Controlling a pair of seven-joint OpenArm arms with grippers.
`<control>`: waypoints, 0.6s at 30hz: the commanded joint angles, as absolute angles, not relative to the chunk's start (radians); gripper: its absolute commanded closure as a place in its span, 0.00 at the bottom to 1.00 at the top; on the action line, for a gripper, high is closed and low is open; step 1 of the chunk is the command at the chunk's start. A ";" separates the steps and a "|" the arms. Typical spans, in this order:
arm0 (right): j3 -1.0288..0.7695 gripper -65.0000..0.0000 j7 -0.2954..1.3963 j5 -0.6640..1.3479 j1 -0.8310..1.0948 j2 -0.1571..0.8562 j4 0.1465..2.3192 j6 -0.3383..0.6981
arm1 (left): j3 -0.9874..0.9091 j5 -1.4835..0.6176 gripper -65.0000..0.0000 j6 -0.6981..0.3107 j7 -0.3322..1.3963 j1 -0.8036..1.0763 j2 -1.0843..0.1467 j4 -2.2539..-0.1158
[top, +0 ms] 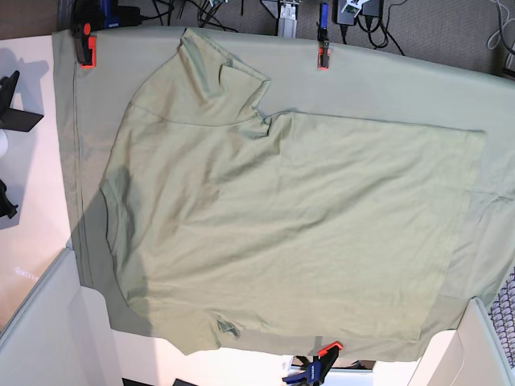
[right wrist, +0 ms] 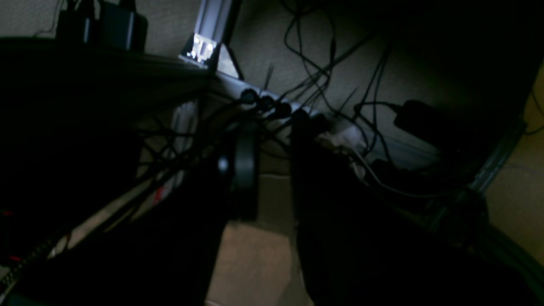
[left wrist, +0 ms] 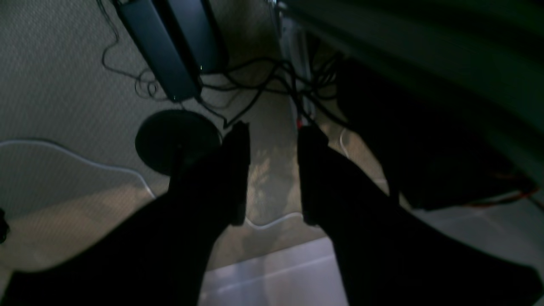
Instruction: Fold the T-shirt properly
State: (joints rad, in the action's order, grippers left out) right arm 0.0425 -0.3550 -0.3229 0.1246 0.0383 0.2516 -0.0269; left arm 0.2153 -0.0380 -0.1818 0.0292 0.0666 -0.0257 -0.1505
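Observation:
The pale sage-green T-shirt (top: 282, 233) lies spread flat on a larger green sheet (top: 386, 80) in the base view. Its neck is toward the left and its hem toward the right. The upper sleeve (top: 217, 68) is crumpled and the lower sleeve (top: 213, 326) lies at the front edge. Neither gripper shows in the base view. In the left wrist view, my left gripper (left wrist: 274, 129) is open and empty over the floor. In the right wrist view, my right gripper (right wrist: 272, 127) is open and empty, pointing at cables and a frame. No part of the T-shirt shows in either wrist view.
Orange clamps (top: 84, 44) (top: 323, 56) pin the sheet at the back edge, and another clamp (top: 322, 358) holds it at the front. White panels stand at the front left (top: 40, 322) and front right (top: 483, 346). Cables (left wrist: 255, 85) and a round black base (left wrist: 176, 138) lie on the floor.

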 commanded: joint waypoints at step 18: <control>0.044 0.82 -0.366 -0.326 0.234 0.045 0.364 -0.030 | 0.159 -0.067 0.66 -0.312 0.025 0.171 -0.104 -0.315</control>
